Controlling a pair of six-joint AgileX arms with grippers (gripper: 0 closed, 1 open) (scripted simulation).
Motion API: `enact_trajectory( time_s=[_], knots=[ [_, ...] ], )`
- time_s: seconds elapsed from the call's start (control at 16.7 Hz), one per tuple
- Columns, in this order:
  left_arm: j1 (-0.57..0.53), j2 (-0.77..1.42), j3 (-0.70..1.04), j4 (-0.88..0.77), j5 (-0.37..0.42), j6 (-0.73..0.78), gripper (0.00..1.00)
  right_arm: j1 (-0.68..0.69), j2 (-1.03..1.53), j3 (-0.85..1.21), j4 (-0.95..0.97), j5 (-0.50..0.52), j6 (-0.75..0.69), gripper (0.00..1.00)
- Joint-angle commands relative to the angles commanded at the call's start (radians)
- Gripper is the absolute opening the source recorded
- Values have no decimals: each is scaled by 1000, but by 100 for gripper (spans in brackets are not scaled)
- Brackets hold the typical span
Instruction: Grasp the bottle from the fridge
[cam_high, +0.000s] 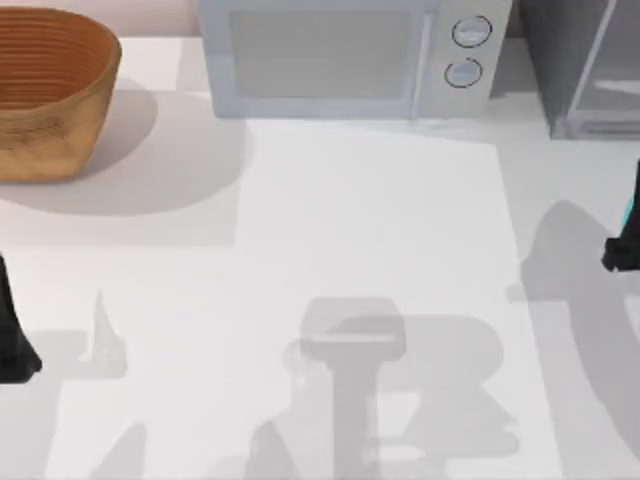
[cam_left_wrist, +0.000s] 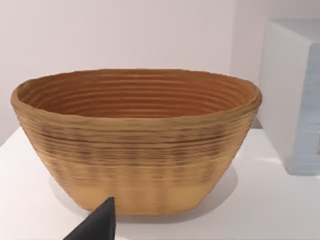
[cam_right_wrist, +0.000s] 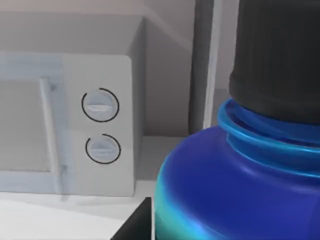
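Pinched upright in the right gripper (cam_high: 622, 250) at the table's right edge, clear of the dark grey speckled fridge (cam_high: 580, 60): small turquoise-blue, black-capped bottle (cam_right_wrist: 235, 190); left gripper (cam_high: 15, 350) parked far left, finger state impossible to tell.

The left claw (cam_high: 15, 345) is being kept low at the left edge of the worktop (cam_high: 350, 250), one dark fingertip (cam_left_wrist: 97, 225) being seen in the left wrist view. The right claw (cam_high: 622, 250) is being held at the right edge, closed around the bottle (cam_right_wrist: 225, 190).
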Motion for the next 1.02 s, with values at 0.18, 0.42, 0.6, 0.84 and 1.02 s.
enact_trajectory(
  time_s=[0.18,0.42,0.6,0.84,1.02],
  knots=[
    [0,0,0,0,0,0,100,125,317,76,171,128,12,0],
    [0,0,0,0,0,0,100,280,699,197,406,296,19,0],
    [0,0,0,0,0,0,100,376,919,294,571,406,15,0],
    [0,0,0,0,0,0,100,458,1090,397,733,504,4,0],
    [0,0,0,0,0,0,100,473,1119,419,765,523,1,0]
  ],
)
